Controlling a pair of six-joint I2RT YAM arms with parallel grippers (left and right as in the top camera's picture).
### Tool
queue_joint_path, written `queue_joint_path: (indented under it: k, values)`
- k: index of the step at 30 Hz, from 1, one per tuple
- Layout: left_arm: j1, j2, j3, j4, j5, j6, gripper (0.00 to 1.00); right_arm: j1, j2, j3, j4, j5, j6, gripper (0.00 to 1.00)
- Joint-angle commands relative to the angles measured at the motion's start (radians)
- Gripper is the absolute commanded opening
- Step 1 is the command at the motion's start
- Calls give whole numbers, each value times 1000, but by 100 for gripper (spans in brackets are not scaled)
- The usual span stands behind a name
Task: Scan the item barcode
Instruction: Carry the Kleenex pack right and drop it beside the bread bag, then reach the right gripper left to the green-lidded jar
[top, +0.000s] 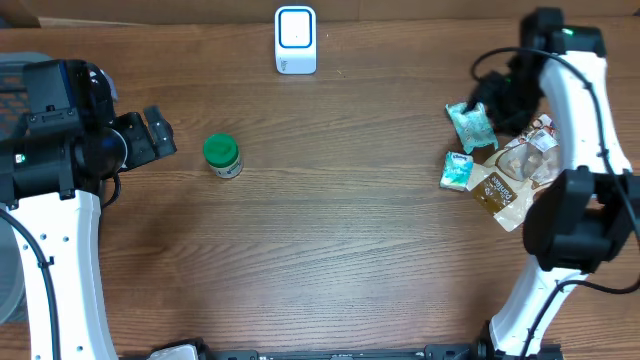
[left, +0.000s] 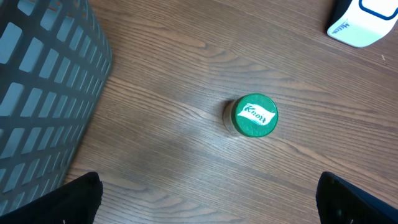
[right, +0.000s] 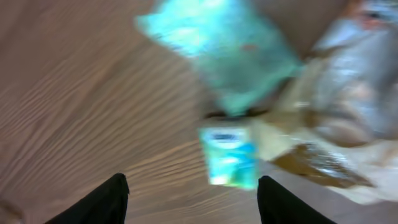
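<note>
My left gripper stands released and empty, its two fingers spread wide, with the one green-lidded round jar upright on the wood ahead of them and the one white, blue-trimmed scanner block farther out beyond it. My right gripper is also parted and holds nothing. Ahead of its fingertips lie one crinkly teal packet, one small teal-and-white pack and one brown-and-clear film pouch.

You're seeing heavy blur, a teal packet up top, a small blue-green pack below it, a brown and clear bag at right, wooden table, your right gripper with fingertips spread at the bottom edge.
</note>
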Motion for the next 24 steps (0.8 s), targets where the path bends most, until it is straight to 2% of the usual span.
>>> queue_joint_path:
  k: [1,6,13,16,18,24]
  values:
    - [5,-18,6,1,-13,23,100,114,-15,22,17,-88,-23,65]
    - [5,-18,6,1,-13,23,100,284,-15,22,95,-93,-22,74]
    - [5,-18,6,1,-12,23,99,527,-15,22,343,-68,-19,76]
    - [5,-18,6,1,-13,23,99,621,-15,21,448,24,-23,86]
    - [5,-18,6,1,-13,23,100,682,-14,21,513,79,-42,93]
    - [5,-18,6,1,-13,23,99,824,16,21,684,159,-157,98]
